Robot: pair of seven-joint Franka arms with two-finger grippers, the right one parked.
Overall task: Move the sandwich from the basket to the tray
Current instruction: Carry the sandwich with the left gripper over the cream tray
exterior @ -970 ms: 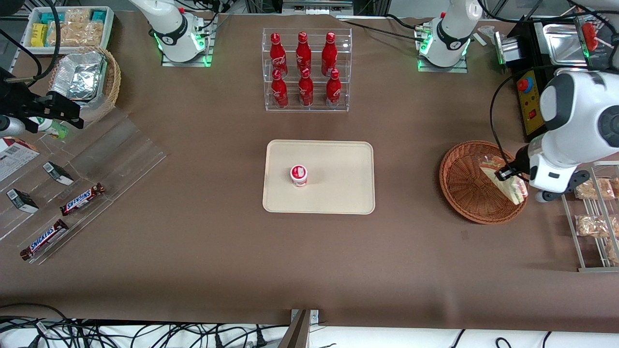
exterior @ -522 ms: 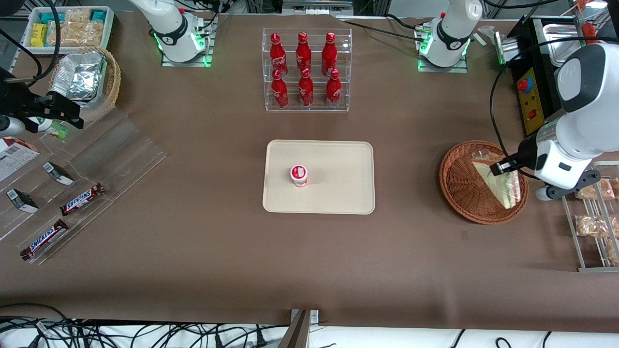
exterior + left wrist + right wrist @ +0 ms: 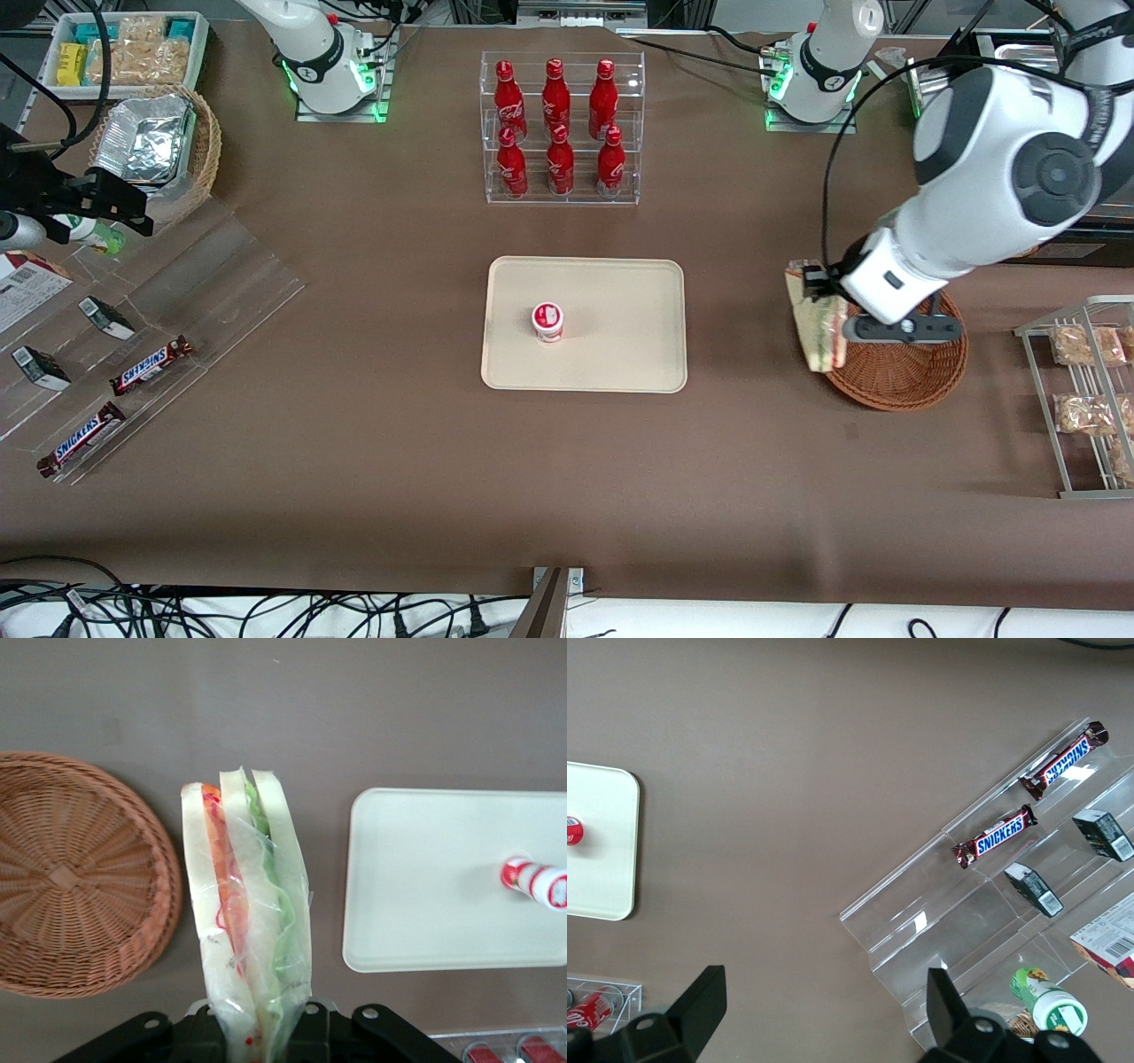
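The sandwich (image 3: 819, 323) hangs in the air, clear of the basket (image 3: 904, 377), over the basket's edge nearest the tray (image 3: 585, 323). In the wrist view the sandwich (image 3: 248, 921) is seen edge-on: three white bread slices with red-orange filling in one gap and green in the other, all under clear wrap. Its gripped end is hidden where it passes into the gripper (image 3: 257, 1041), and the black finger housings are cut off by the picture's edge.

The gripper (image 3: 819, 285) is clamped on the sandwich; only a small black part of it shows in the front view, the rest being covered by the white wrist of the arm (image 3: 974, 204). The arm also hides much of the basket, of which the part nearer the camera shows. In the wrist view the basket (image 3: 75, 877) holds nothing, though one side of it is cut off.

The tray lies at the table's middle, well apart from the basket, with brown table (image 3: 567, 461) between them. A small red-and-white cup (image 3: 547, 321) stands on the tray. In the wrist view the tray (image 3: 425, 895) is partly cut off, and the cup (image 3: 536, 881) appears near that cut edge.

A clear rack of red bottles (image 3: 558, 124) stands farther from the camera than the tray.
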